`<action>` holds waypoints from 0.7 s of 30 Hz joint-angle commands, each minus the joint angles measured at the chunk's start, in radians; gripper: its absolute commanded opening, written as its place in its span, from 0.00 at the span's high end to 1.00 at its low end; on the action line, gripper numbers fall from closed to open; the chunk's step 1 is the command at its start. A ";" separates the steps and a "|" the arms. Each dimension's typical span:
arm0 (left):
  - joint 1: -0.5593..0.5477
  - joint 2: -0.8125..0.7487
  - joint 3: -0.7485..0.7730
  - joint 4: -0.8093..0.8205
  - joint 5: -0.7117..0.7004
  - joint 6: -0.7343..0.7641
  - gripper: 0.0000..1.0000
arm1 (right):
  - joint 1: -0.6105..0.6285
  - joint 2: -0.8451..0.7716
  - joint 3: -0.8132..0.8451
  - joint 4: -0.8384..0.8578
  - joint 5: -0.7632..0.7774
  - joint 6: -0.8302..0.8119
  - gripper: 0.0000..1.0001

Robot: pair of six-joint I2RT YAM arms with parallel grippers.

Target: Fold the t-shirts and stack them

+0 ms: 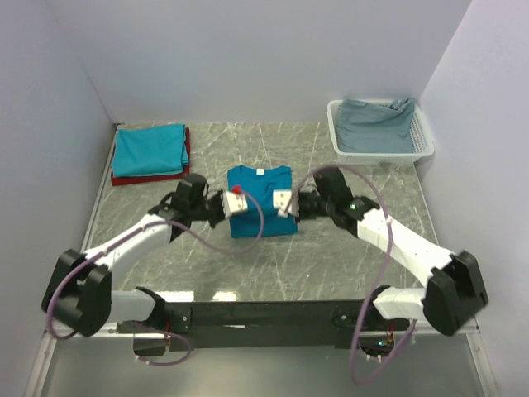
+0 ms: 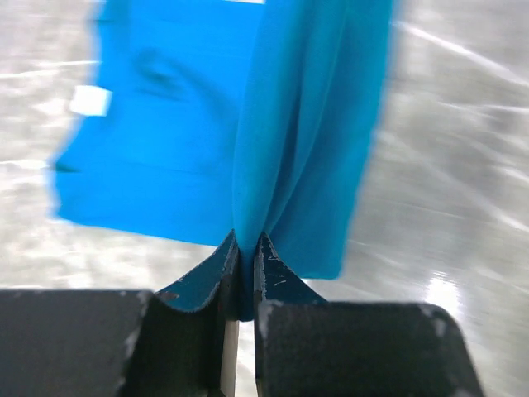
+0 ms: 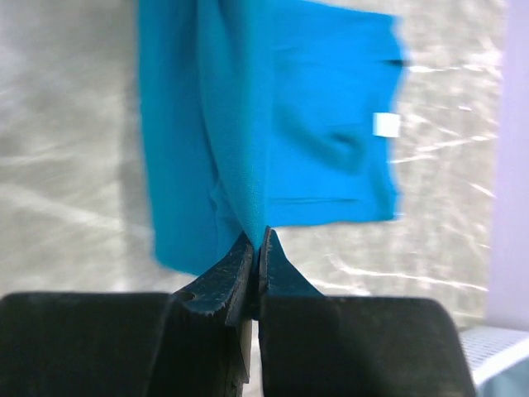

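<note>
A bright teal-blue t-shirt (image 1: 259, 203) lies partly folded in the middle of the table, collar toward the back, its white neck label (image 2: 89, 101) showing. My left gripper (image 1: 232, 201) is shut on the shirt's left edge, cloth pinched between its fingers (image 2: 245, 248). On the opposite side my right gripper (image 1: 283, 202) is shut on the right edge (image 3: 258, 240). The held cloth rises in a fold above the rest of the shirt (image 3: 331, 149). At the back left a folded teal t-shirt (image 1: 149, 149) rests on a dark red folded one (image 1: 149, 178).
A white lattice basket (image 1: 380, 149) at the back right holds grey-blue cloth (image 1: 376, 124). Pale walls close in the table on the left, back and right. Bare marbled tabletop (image 1: 331, 273) lies in front of the shirt.
</note>
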 commanded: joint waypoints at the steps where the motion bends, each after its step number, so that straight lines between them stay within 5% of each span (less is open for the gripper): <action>1: 0.078 0.089 0.108 0.095 0.014 0.054 1.00 | -0.045 0.118 0.158 0.067 0.009 0.075 1.00; 11: 0.164 0.443 0.363 0.208 -0.048 0.019 1.00 | -0.080 0.489 0.481 0.150 0.169 0.194 1.00; 21: 0.178 0.610 0.535 0.257 -0.100 0.011 1.00 | -0.111 0.612 0.567 0.187 0.247 0.247 1.00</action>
